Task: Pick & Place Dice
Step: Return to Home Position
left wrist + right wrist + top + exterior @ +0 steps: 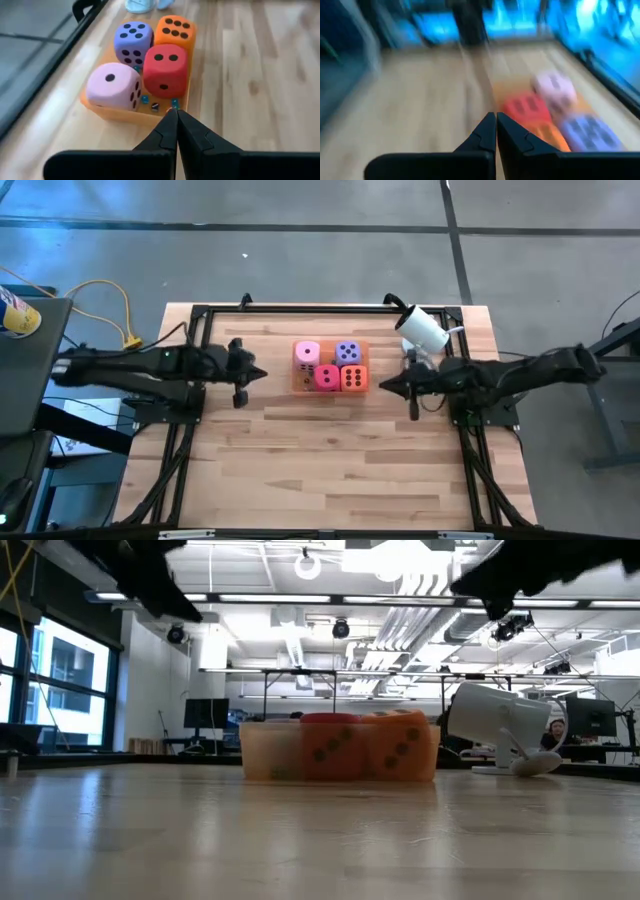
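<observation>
All four dice (pixel 327 377) were found packed in the orange tray (pixel 117 114) near the table's (pixel 330 460) far edge, so the job looked pretty much done; left end effector (pixel 260 372) and right end effector (pixel 385 388) were pinched together, empty.

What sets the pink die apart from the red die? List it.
Colour: the pink die is pale pink, the red die bright red. Top face: the pink die shows one pip, the red die two. Both are dark-pipped cubes sitting in the orange tray.
</observation>
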`<state>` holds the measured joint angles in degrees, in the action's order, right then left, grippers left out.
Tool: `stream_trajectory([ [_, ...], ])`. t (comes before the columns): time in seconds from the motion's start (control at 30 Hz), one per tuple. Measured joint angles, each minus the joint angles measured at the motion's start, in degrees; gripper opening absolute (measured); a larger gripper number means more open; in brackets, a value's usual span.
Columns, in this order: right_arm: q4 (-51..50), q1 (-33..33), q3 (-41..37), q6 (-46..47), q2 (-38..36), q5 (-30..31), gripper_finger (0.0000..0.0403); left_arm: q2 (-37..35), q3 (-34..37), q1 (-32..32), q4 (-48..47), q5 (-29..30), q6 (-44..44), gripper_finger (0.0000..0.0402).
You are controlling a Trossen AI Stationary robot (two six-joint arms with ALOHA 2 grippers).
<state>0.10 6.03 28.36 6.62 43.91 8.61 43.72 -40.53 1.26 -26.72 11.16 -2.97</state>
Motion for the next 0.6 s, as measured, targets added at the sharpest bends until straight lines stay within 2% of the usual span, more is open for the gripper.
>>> stream_trajectory([
  [0.07, 14.2, -1.9, -7.4, 0.4, -2.2, -4.2, 0.0002, -2.4, 3.5, 3.1, 3.0, -5.3, -2.5, 0.0],
  [0.17, 24.6, -2.8, -14.8, -0.5, -2.5, -5.7, 0.0002, -6.8, 8.4, 4.7, 5.0, -9.1, -3.7, 0.0],
  [0.27, 26.2, -2.8, -18.5, 0.5, -2.5, -2.7, 0.0002, -12.3, 12.9, 4.2, 7.6, -9.4, -4.7, 0.0],
  [0.43, 25.6, -2.8, -21.2, -0.7, -3.0, -4.3, 0.0002, -20.6, 19.5, 1.3, 14.3, -9.4, -5.2, 0.0],
  [0.6, 17.8, -3.9, -21.6, -0.9, -11.4, -4.1, 0.0002, -27.6, 24.1, -1.9, 14.5, -8.1, -5.5, 0.0],
])
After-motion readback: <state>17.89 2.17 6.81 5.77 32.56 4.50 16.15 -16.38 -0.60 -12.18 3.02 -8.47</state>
